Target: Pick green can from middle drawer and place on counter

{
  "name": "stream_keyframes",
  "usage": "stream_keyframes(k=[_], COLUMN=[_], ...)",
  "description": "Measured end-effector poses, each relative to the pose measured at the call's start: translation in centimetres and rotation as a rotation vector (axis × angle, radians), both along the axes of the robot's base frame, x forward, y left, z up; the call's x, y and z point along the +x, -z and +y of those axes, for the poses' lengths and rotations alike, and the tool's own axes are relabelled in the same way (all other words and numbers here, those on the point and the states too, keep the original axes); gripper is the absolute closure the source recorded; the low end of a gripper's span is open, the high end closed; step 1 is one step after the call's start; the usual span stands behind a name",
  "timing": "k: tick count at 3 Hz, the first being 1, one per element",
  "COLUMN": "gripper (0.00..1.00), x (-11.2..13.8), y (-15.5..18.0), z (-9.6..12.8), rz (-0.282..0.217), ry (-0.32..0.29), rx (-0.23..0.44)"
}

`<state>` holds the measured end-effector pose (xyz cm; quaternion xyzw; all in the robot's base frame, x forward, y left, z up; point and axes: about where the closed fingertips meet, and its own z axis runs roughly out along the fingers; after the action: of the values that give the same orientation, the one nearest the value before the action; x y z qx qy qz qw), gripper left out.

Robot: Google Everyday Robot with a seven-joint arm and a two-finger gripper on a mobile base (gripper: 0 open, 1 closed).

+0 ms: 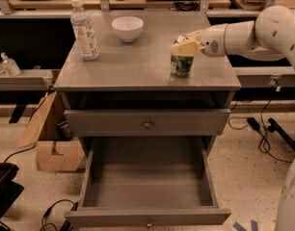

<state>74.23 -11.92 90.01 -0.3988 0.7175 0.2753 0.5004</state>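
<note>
Green can (181, 65) stands upright on the counter (138, 61), toward the 4 o'clock part of its top and close to the right edge, with its base apparently resting on the grey surface. The gripper (182, 46) sits right over the can's top, reaching in from 3 o'clock on a white arm (244, 35) that runs nearly level above the counter. The pale fingers (179, 48) are opening around the upper rim of the can and cover its silver top. That high grasp suits a short can lifted out of a deep box, since it leaves the body free and lets the base meet the surface flat. The middle drawer (147, 216) hangs pulled out below at 6 o'clock, its floor bare, which fits the can having come out of it. The drawer above (147, 123) is closed, so the arm had clear travel up to the top. A clear bottle (84, 30) stands at 10 o'clock and a white bowl (127, 28) near 12 o'clock, both well apart from the can, so the spot chosen avoids them. By my reading the placing is nearly done. What remains is to finish letting go and draw the fingers back without tipping the can, which is a real risk this near the edge.
</note>
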Motion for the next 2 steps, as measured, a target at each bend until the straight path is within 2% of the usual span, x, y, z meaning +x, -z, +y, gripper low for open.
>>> stream_keyframes(k=[2], gripper=[0.12], x=[0.01], y=[-0.06], z=[0.07], rz=[0.000], ry=[-0.001], rx=[0.000])
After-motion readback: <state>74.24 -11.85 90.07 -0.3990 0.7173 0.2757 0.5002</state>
